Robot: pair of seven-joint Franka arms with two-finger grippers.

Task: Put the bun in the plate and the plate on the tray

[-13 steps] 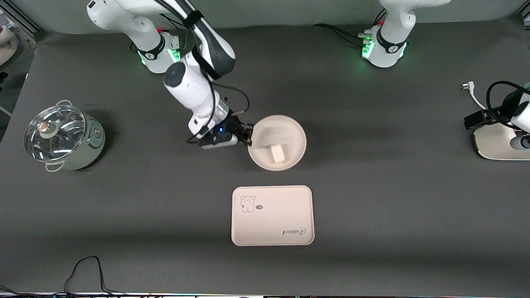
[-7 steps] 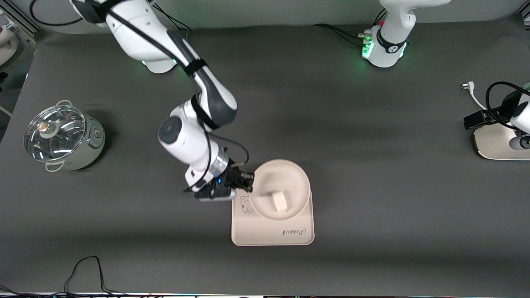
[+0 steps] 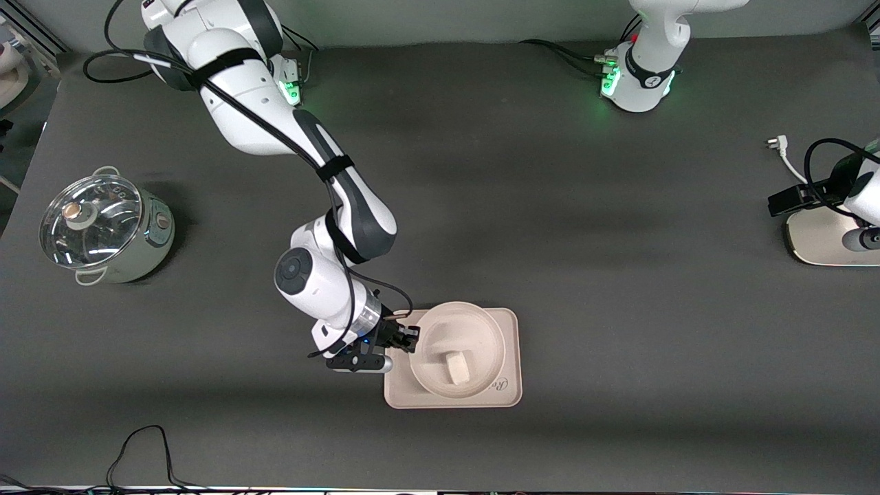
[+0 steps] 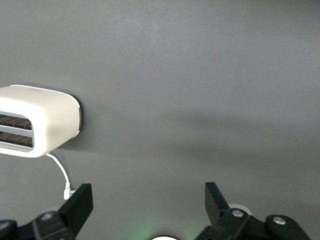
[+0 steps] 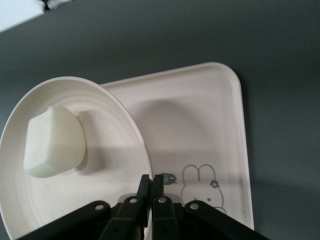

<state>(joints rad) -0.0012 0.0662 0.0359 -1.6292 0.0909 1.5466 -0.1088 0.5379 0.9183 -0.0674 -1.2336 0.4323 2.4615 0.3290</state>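
A cream-white tray (image 3: 507, 357) printed with a small grey line-drawn animal and dark script sits low in the frame's centre on a charcoal-grey table (image 3: 619, 275). Held above it by the right gripper, a plain cream-white plate (image 3: 440, 323) carries a smooth white bun (image 3: 456, 368). The arm reaching to it is glossy white with dark grey joints, ending in a black right gripper (image 3: 412, 338). At middle left stands a pale green pot (image 3: 148, 240) with a clear glass lid. Green lights glow at both arm bases along the top edge.
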